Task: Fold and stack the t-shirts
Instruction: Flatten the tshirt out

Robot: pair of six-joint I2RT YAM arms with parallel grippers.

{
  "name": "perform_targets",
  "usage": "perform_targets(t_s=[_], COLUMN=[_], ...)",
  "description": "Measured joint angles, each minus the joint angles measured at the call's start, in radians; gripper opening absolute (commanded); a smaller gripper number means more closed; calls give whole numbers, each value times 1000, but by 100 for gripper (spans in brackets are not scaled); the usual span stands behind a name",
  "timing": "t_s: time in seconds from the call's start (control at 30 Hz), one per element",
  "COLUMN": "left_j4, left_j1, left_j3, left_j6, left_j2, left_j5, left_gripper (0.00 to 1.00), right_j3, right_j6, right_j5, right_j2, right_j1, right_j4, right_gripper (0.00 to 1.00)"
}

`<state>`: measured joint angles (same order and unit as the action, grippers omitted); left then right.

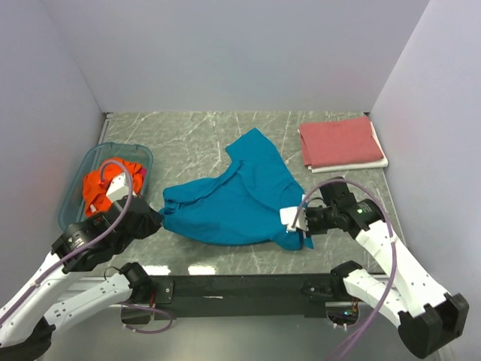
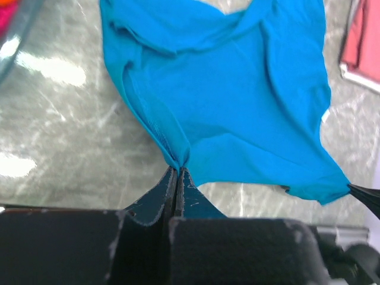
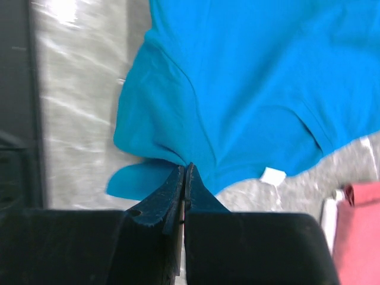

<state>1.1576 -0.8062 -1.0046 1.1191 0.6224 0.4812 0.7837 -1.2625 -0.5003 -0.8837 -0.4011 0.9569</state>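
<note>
The teal blue t-shirt (image 1: 240,197) lies crumpled and spread in the middle of the table. My left gripper (image 1: 155,219) is shut on its left edge, and in the left wrist view the cloth (image 2: 237,101) bunches at the gripper (image 2: 179,169). My right gripper (image 1: 294,219) is shut on the shirt's near right edge; the right wrist view shows the gripper (image 3: 185,167) pinching the cloth (image 3: 261,83). The dusty red t-shirt (image 1: 342,141) lies folded at the back right. The bright orange t-shirt (image 1: 111,185) sits crumpled in the tub.
A translucent blue plastic tub (image 1: 79,180) stands at the left, partly behind my left arm. White walls close the table on three sides. A black rail (image 1: 240,286) runs along the near edge. A white label (image 3: 273,176) hangs from the teal shirt.
</note>
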Motion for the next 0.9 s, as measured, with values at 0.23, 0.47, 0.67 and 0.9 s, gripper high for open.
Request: perform_targets(t_s=[0.23, 0.47, 0.67, 0.9], left_j4=[39, 49, 118, -88], left_j1=[0, 0, 0, 0], left_j3=[-4, -3, -73, -58], left_j6=[1, -50, -68, -231], left_j2=[-65, -74, -113, 39], left_j5=[-109, -262, -270, -217], left_gripper=[0, 55, 77, 72], right_j3=[50, -14, -21, 157], right_j6=[-92, -82, 36, 255], right_j5=[-146, -132, -26, -74], right_j2=[79, 118, 120, -222], right_j1=[-14, -72, -54, -28], right_j4=[187, 227, 119, -93], right_gripper=[0, 58, 60, 58])
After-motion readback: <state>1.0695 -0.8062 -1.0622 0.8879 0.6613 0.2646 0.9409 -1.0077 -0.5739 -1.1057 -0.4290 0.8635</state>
